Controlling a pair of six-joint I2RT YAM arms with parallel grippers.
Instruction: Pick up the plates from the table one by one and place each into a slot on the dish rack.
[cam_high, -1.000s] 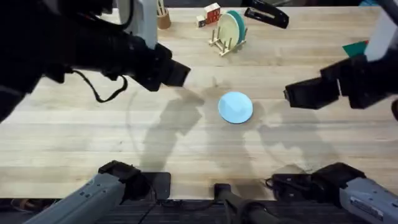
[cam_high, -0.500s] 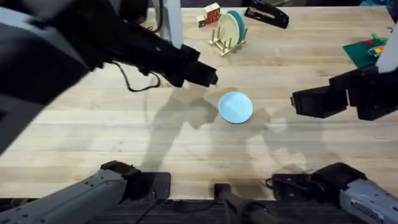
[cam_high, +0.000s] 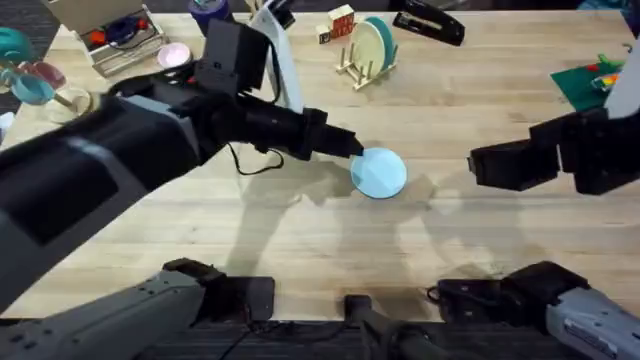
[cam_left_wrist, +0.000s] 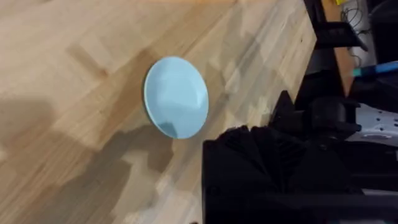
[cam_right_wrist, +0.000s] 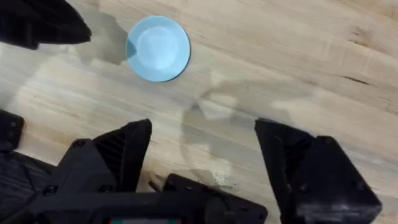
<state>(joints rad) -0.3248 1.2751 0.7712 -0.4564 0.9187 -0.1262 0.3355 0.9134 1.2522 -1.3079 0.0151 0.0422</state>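
Pincer of left arm (cam_high: 345, 143), jaws shut, at near-left rim of light blue plate (cam_high: 379, 172) flat on bench (cam_high: 300, 250); right pincer (cam_right_wrist: 202, 152), jaws apart, well off.

Your overhead view sits above the arm bases, looking down and forward across the table (cam_high: 150, 250) to the rack (cam_high: 362, 62) at the far edge. Your left wrist view looks down at the tabletop from close range, the blue plate (cam_left_wrist: 176, 97) near centre. Your right wrist view looks down from somewhat higher, between its spread fingers (cam_right_wrist: 112, 155). All three views share the blue plate and the planks around it.
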